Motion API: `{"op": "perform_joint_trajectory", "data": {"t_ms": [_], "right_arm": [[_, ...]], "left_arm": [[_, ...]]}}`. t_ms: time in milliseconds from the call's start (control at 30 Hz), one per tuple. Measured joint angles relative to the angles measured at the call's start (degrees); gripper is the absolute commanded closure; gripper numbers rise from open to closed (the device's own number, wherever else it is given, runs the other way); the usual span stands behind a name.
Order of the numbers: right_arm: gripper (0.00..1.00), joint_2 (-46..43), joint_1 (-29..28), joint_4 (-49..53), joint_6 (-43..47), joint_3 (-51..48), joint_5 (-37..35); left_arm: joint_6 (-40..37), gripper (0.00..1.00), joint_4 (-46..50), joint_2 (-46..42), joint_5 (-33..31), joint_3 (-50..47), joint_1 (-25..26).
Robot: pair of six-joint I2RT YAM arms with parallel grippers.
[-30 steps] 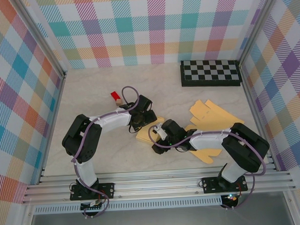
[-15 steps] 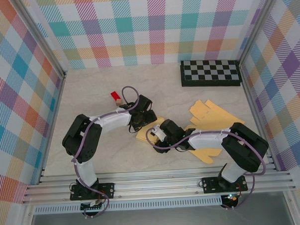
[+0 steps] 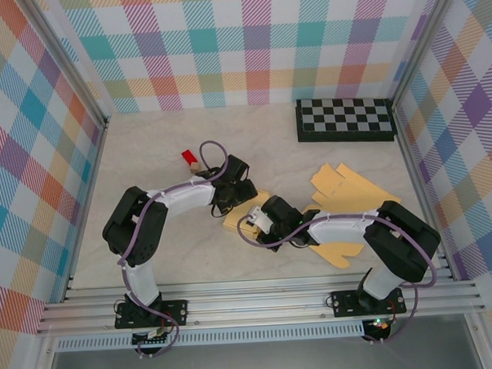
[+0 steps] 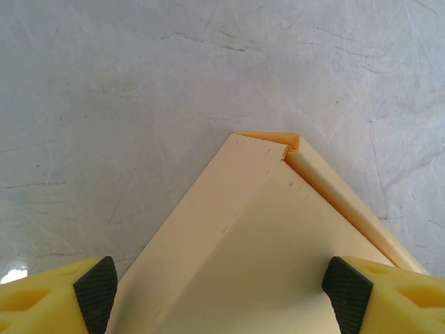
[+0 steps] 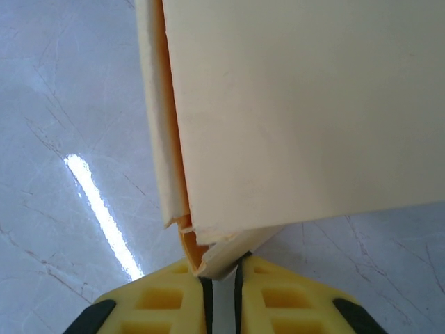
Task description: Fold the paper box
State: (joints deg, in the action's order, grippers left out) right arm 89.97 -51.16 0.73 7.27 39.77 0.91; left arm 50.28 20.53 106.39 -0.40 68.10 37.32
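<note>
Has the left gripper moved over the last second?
No. In the top view the left gripper sits at the same spot, below and right of the red block, open over the paper box.

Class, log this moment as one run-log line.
left gripper: open over box | right gripper: shut on box corner | fold: unfinished

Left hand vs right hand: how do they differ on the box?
Opening: left hand wide, straddling the paper box; right hand pinched on its corner. View: left hand faces a flat panel, right hand a folded edge. Both are yellow, on the same box.
</note>
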Motion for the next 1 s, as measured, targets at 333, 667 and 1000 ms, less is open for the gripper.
{"op": "perform_joint_trajectory", "data": {"t_ms": [333, 667, 1000], "right_arm": [[0.96, 1.62, -1.86, -0.9, -12.41, 0.81, -0.37], [0.77, 2.1, -2.32, -2.64, -20.63, 0.66, 1.09], [0.82, -15.19, 2.29, -0.48, -22.84, -1.51, 1.16]], "left_arm": [[0.98, 0.19, -1.14, 0.02, 0.24, -0.46, -0.15], [1.33, 0.2, -1.53, -0.07, 0.61, -0.79, -0.35], [1.57, 0.2, -1.68, -0.02, 1.07, -0.79, -0.79]]}}
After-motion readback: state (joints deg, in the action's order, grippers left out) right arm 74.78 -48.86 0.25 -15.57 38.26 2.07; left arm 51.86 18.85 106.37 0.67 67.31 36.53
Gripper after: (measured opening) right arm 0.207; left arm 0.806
